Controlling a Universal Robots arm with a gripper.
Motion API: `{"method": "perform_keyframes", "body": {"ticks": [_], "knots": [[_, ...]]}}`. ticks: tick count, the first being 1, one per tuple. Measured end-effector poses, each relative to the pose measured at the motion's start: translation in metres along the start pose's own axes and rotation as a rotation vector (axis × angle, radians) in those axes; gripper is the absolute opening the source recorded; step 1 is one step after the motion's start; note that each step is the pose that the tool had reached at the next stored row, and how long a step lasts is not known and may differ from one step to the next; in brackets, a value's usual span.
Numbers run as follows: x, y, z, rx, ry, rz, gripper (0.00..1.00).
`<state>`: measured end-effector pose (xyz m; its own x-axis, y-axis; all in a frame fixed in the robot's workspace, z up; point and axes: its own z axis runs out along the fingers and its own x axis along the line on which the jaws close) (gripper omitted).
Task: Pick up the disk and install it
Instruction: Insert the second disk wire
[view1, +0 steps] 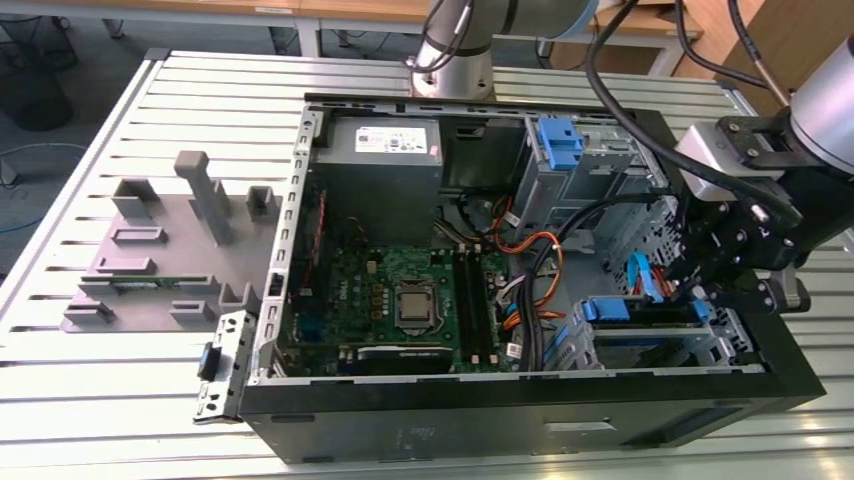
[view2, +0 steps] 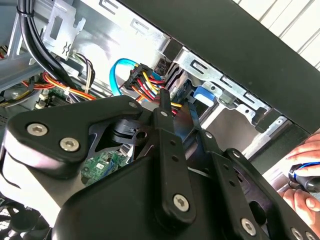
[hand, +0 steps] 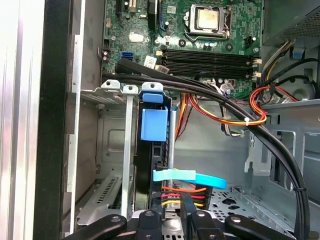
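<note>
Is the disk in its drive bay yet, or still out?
In. The disk, with its blue carrier, stands on edge inside the metal drive cage in the first wrist view, cables plugged into its end; the tool sits just behind it.

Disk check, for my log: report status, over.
Gripper at the drive bay. Disk on edge in bay slot. Blue data cable crosses beside it.
</note>
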<state>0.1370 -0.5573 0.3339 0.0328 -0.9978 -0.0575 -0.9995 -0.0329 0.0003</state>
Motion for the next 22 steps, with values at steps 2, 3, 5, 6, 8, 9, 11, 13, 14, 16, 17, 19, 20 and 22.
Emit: {"method": "perform_keyframes", "body": {"ticks": [2,3,5,6,8,9,11,13,14,16,17,19,20,22], "knots": [[0.0001,0.0000,0.0003,0.0000,0.0002,0.000,0.29],[0.0001,0.0000,0.0004,0.0000,0.0002,0.000,0.29],[0.0001,0.0000,0.0005,0.0000,0.0001,0.000,0.29],[0.0001,0.0000,0.0004,0.0000,0.0000,0.000,0.29],[0.0000,0.0000,-0.0012,0.0000,-0.0009,0.000,0.29],[-0.0002,0.0000,-0.0034,0.0000,-0.0005,0.000,0.29],[-0.0004,0.0000,-0.0080,0.0000,-0.0002,0.000,0.29],[-0.0007,0.0000,-0.0127,0.0000,-0.0002,0.000,0.29],[-0.0008,0.0000,-0.0148,0.0000,-0.0002,0.000,0.29],[-0.0010,0.0000,-0.0192,0.0000,0.0000,0.000,0.29],[-0.0012,0.0000,-0.0211,0.0000,0.0000,0.000,0.29],[-0.0013,0.0000,-0.0246,0.0000,-0.0001,0.000,0.29],[-0.0015,0.0000,-0.0263,-0.0001,-0.0001,0.000,0.29],[-0.0015,0.0000,-0.0278,0.0000,-0.0002,0.000,0.29]]}}
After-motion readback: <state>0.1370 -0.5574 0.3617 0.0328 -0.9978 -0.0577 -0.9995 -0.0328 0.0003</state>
